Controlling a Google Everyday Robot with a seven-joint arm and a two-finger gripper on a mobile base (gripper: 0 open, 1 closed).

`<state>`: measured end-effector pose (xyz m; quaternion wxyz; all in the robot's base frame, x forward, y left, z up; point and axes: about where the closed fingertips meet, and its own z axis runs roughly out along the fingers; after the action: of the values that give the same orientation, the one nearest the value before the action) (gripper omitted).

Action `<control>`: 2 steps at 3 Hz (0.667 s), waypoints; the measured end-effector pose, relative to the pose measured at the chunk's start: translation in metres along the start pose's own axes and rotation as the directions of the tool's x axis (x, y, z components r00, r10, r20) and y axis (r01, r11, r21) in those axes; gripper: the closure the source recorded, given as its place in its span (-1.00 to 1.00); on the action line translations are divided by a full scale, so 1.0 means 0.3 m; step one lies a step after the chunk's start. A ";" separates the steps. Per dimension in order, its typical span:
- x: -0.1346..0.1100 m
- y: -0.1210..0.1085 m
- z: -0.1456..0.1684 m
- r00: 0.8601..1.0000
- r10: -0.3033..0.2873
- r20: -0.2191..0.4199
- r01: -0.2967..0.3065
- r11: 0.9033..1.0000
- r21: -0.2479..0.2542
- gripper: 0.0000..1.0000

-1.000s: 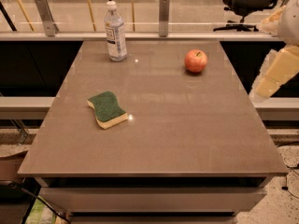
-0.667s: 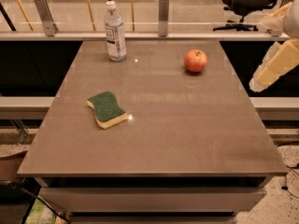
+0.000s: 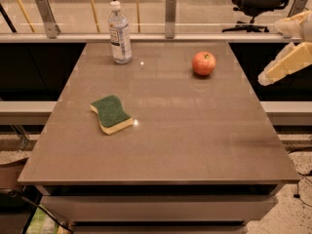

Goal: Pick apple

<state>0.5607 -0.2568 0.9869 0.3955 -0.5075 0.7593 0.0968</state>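
The apple is small, round and red-orange, with a yellowish patch near its stem. It stands upright on the far right part of the brown table. My gripper is cream-coloured and hangs in the air at the right edge of the view. It is beyond the table's right side, to the right of the apple and slightly nearer, and apart from it. It holds nothing that I can see.
A clear water bottle with a white cap stands at the far left of the table. A green and yellow sponge lies left of centre. A glass railing runs behind the table. An office chair stands beyond it.
My gripper has moved a little at the right edge of the view. The apple, bottle and sponge have not moved.
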 end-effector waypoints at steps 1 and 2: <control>0.024 -0.080 0.035 0.995 0.032 0.092 -0.035 0.999 0.036 -1.00; 0.050 -0.160 0.077 0.985 0.056 0.162 -0.070 0.995 0.078 -1.00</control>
<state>0.6103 -0.2767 0.9731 0.4727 -0.4569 0.7443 0.1178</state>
